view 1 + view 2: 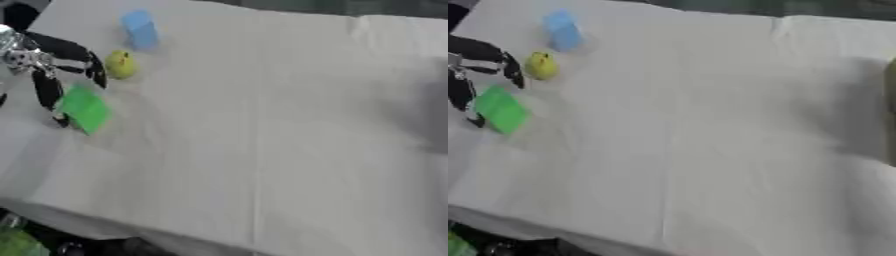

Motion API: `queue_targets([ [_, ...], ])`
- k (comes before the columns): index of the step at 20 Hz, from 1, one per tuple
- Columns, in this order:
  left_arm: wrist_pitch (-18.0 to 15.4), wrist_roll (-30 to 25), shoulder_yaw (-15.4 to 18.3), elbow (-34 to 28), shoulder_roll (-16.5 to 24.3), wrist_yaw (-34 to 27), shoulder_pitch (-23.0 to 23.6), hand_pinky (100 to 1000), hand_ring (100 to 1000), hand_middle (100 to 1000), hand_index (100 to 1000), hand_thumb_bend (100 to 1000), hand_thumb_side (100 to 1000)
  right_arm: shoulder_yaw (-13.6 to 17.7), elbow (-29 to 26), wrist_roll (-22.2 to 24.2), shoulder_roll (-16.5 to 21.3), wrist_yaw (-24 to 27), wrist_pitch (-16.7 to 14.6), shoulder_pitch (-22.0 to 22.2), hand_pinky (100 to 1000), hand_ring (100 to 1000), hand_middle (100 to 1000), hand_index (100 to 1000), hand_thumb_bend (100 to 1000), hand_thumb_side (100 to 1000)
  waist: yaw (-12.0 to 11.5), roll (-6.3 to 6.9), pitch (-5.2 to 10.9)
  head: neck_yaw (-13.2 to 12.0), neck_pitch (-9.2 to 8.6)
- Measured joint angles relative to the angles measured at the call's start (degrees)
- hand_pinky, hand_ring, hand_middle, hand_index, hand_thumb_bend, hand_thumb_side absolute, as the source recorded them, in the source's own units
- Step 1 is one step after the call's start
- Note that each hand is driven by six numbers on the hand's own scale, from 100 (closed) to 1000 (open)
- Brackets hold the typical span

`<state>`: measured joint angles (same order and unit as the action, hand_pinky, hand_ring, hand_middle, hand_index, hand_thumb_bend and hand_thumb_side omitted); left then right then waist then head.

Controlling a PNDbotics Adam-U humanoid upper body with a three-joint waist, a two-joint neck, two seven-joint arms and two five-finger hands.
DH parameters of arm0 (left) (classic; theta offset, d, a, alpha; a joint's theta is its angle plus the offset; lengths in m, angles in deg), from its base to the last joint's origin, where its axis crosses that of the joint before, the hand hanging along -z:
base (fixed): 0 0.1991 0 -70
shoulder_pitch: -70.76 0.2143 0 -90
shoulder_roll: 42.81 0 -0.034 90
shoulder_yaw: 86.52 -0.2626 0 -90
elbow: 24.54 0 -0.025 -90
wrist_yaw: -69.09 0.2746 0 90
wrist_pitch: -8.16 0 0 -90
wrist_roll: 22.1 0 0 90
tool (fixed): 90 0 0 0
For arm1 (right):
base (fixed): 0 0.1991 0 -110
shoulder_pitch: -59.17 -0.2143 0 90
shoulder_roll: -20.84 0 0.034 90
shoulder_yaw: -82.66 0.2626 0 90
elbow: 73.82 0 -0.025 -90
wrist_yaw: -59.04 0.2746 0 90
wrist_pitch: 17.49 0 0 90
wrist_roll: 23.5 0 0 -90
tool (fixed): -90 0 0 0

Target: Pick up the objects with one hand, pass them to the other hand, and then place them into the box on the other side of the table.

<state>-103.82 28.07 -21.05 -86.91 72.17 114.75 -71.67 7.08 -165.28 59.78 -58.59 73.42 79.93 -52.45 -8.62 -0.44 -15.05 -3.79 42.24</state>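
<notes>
Leftward, left hand (39, 62) fingers (48, 90) spread over green block (86, 109), white cloth (262, 150).

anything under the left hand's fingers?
The left hand reaches over the green block, fingers spread at its left edge. Contact unclear. The yellow object and blue block lie uncovered beyond.

Green block (86, 108), yellow object (121, 64), blue block (140, 29), white table (280, 130).
</notes>
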Motion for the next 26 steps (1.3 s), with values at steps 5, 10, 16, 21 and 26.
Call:
queue_targets([
  [5, -0.97, 1.42, 0.00, 0.68, 0.00, 0.03, 0.01, 722, 663, 587, 669, 620, 100, 0.01, 0.00, 0.02, 0.00, 0.00, -0.02, 0.00, 936, 868, 900, 905, 242, 336, 0.05, 0.00, 0.00, -0.18, 0.00],
  [10, -1.14, 1.89, 0.08, 0.77, 0.02, -1.15, 0.25, 689, 608, 524, 603, 532, 100, 0.02, 0.01, 0.02, 0.00, 0.00, -0.02, 0.01, 936, 868, 900, 905, 240, 336, 0.11, 0.00, 0.00, -0.19, 0.00],
  [16, 2.17, 1.25, 1.59, -8.19, 2.69, -8.61, 3.29, 674, 594, 509, 599, 464, 100, 0.02, 0.01, 0.01, 0.00, 0.00, -0.04, 0.00, 936, 868, 900, 905, 236, 335, 0.15, 0.00, 0.00, -0.20, 0.01],
  [21, 8.97, 3.10, 5.52, -20.04, 6.45, -19.19, 7.81, 662, 567, 483, 590, 391, 100, 0.01, 0.01, -0.04, 0.01, 0.00, -0.12, -0.08, 936, 869, 900, 905, 233, 333, -0.03, 0.00, 0.00, -0.17, 0.01],
  [26, 14.90, 8.86, 8.34, -29.32, 7.36, -29.73, 11.79, 637, 542, 462, 589, 304, 100, -0.64, -0.03, 0.54, 0.05, 0.00, -0.28, -0.84, 936, 869, 901, 905, 230, 330, -0.21, -0.01, 0.00, -0.01, 0.00],
])
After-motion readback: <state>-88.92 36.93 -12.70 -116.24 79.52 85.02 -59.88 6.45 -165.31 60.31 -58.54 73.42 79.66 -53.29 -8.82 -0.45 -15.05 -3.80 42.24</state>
